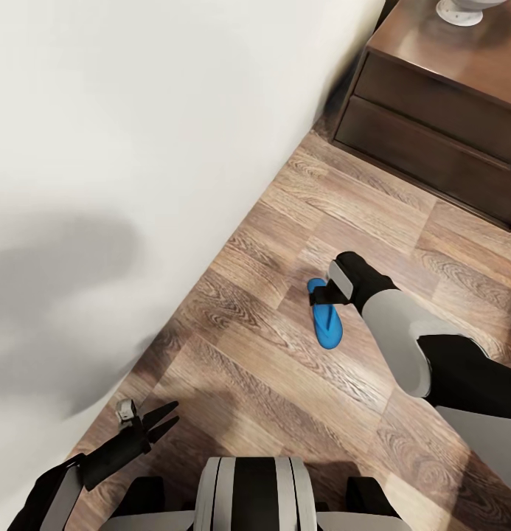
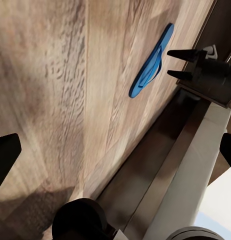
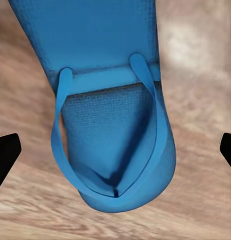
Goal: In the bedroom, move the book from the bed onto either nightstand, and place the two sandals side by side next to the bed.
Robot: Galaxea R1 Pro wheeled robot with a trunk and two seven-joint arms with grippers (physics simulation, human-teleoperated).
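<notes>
Nearest, at about 7 o'clock in the head view, the left tool [image 1: 161, 419] hangs low over the wooden floor [image 1: 248, 369] with its two fingers spread and nothing between them, close beside the edge of the bed [image 1: 100, 184]. That arm is well apart from the work.

Further out, near the centre of the head view, one blue sandal [image 1: 326, 318] lies flat on the floor, sole down and straps up. Its long axis runs roughly from 11 o'clock to 5 o'clock, at an angle to the bed's edge, with bare floor between it and the bed. The right tool [image 1: 321, 293] is poised at the sandal's far end, directly above it. In the right wrist view the sandal [image 3: 113, 125] lies squarely in the middle, its toe post and V-straps centred, while the two dark fingertips [image 3: 5, 152] stand wide apart on either side, clear of it. So the right tool is spread and holding nothing. The left wrist view shows the same pairing side on, the right tool [image 2: 178, 64] at the sandal's [image 2: 151, 61] end.

The right arm is plainly the nearer one. Any grasp turns on the fingers straddling the sandal across its width, with its length running crosswise between them.

Farthest, at 1 o'clock, stands the nightstand [image 1: 447, 110] with the white lamp base [image 1: 461, 10] on top.
</notes>
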